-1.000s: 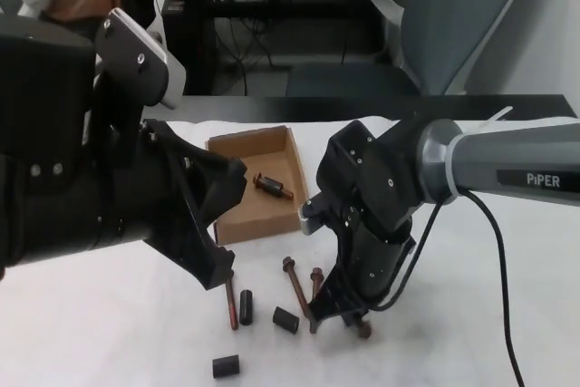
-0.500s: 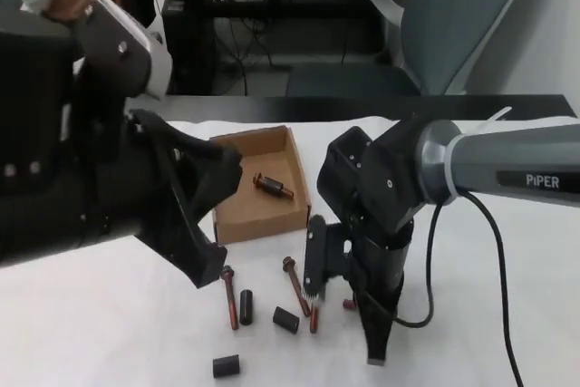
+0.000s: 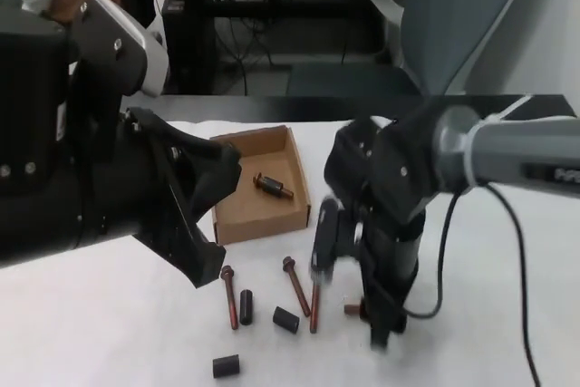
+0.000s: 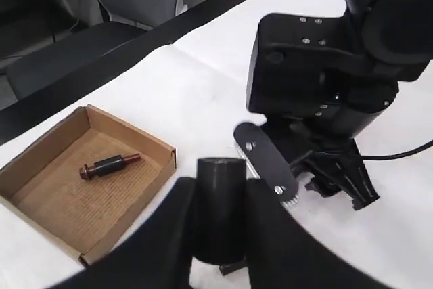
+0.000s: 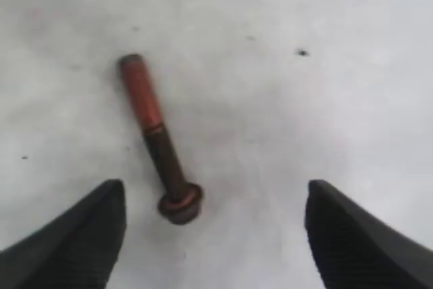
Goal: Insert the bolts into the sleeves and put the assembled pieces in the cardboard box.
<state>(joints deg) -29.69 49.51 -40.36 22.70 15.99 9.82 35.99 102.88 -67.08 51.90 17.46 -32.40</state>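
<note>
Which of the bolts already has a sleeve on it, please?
The bolt lying inside the cardboard box; its shank carries a black sleeve, while the others lie bare on the bench.

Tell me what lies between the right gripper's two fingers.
One bolt, flat on the white cloth, untouched by the open right gripper; the right wrist view shows it.

box [image 3: 258,224]: 1
assembled piece [image 3: 271,186]: just 1, sitting in the box
bolts [image 3: 228,296] [image 3: 294,285] [image 3: 314,301] [image 3: 352,309]: 4 loose ones on the cloth [image 3: 471,314]
sleeves [image 3: 246,306] [image 3: 285,319] [image 3: 226,366]: 3 lying loose, plus 1 more sleeve [image 4: 218,214] up in the left gripper [image 4: 220,197], so 4 all told
grippers: 2, counting the right gripper [image 5: 215,191]
cloth: 1
</note>
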